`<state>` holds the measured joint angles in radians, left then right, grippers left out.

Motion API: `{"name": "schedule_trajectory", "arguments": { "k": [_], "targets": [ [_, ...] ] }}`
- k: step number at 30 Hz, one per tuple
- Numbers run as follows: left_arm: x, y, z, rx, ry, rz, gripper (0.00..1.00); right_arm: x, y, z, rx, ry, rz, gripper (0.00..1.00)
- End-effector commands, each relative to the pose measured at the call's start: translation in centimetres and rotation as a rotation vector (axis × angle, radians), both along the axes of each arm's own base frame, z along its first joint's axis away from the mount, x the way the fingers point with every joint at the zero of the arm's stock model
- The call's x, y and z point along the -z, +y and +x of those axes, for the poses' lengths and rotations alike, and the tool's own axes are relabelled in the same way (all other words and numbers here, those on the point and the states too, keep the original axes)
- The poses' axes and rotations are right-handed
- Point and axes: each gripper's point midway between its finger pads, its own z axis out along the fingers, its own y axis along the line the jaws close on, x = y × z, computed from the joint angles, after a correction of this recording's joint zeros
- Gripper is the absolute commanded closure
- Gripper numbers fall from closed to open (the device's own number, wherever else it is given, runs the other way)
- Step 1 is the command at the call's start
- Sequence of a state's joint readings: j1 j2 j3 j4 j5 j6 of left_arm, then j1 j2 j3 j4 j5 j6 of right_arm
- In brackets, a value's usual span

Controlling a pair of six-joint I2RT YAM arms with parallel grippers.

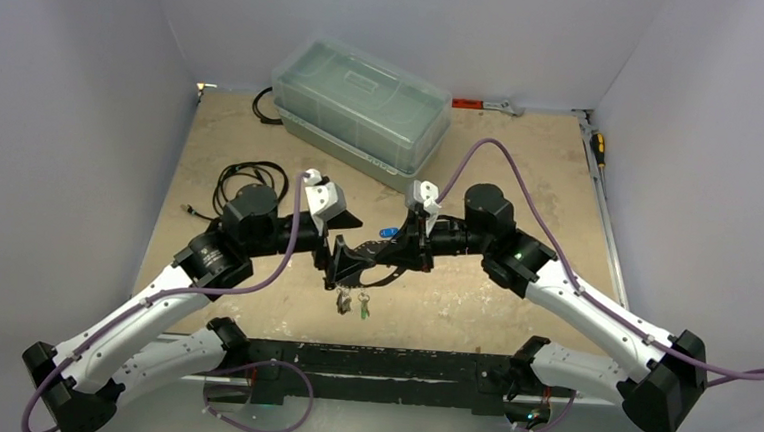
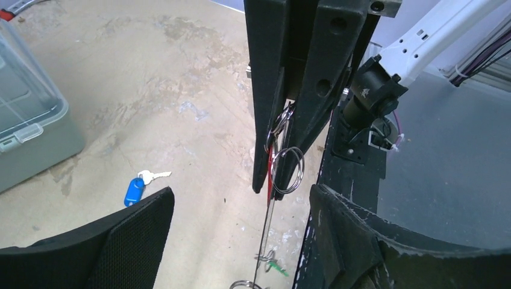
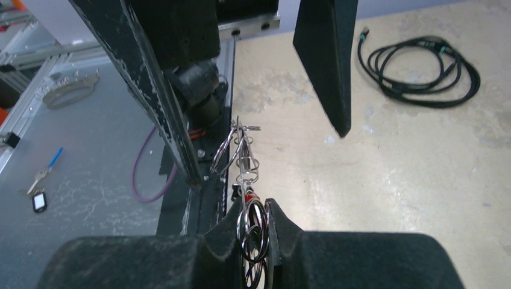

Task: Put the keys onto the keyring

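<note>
Right gripper (image 3: 256, 211) pads clamp the keyring (image 3: 247, 174), which extends long-axis sideways between the left gripper's (image 2: 241, 194) spread, empty fingers. Left wrist view, unlike the right, shows a blue key (image 2: 134, 189) lying well beyond the keyring and a green key (image 2: 272, 265) below it, likely nearer the left arm

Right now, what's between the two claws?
The keyring, pinched in the right claw, reaches between the open fingers of the left claw; the right wrist view shows it.
</note>
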<state>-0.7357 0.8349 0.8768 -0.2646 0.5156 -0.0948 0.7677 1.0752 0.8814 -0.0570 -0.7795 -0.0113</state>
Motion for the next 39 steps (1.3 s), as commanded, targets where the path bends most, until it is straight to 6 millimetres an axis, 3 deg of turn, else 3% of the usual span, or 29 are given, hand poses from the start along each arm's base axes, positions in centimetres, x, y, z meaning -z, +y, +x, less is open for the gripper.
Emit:
{"name": "schedule_trajectory", "arguments": {
  "k": [1,5,11,18,23,25,31,32,36,39],
  "targets": [
    [-2.7,-0.7,-0.5,0.027,-0.051,-0.140,0.20,-4.2,0.7,0.2,-0.003,-0.098,0.165,1.00],
    [-3.5,-0.4,-0.9,0.025,-0.065,-0.185,0.28,-4.7,1.0,0.2,-0.005,-0.097,0.213,1.00],
    [-2.7,-0.3,-0.9,0.022,-0.072,-0.170,0.46,-6.1,0.9,-0.3,-0.043,-0.094,0.294,1.00],
    [-2.4,0.3,-0.2,-0.022,-0.099,-0.143,0.43,-8.7,-0.6,-0.3,-0.063,-0.104,0.391,1.00],
    [-1.3,-0.8,-0.8,0.068,-0.076,-0.099,0.76,-9.0,-0.7,-0.4,-0.087,-0.090,0.405,1.00],
    [-1.0,-1.1,-0.8,0.090,-0.068,-0.078,0.98,-9.1,-0.8,-0.6,-0.099,-0.078,0.412,1.00],
    [-1.0,-1.1,-1.0,0.113,-0.076,-0.057,1.00,-9.2,-0.7,-1.0,-0.144,-0.031,0.442,1.00],
    [-1.1,-0.8,-0.8,0.101,-0.088,-0.050,1.00,-9.1,-0.6,-0.8,-0.133,-0.020,0.440,0.97],
    [-0.8,0.5,1.0,-0.027,-0.129,-0.004,1.00,-8.0,-0.6,1.5,0.009,-0.006,0.387,0.53],
    [-0.7,1.7,2.4,-0.139,-0.156,0.005,1.00,-7.4,-1.6,4.8,0.228,-0.039,0.344,0.36]
  ]
}}
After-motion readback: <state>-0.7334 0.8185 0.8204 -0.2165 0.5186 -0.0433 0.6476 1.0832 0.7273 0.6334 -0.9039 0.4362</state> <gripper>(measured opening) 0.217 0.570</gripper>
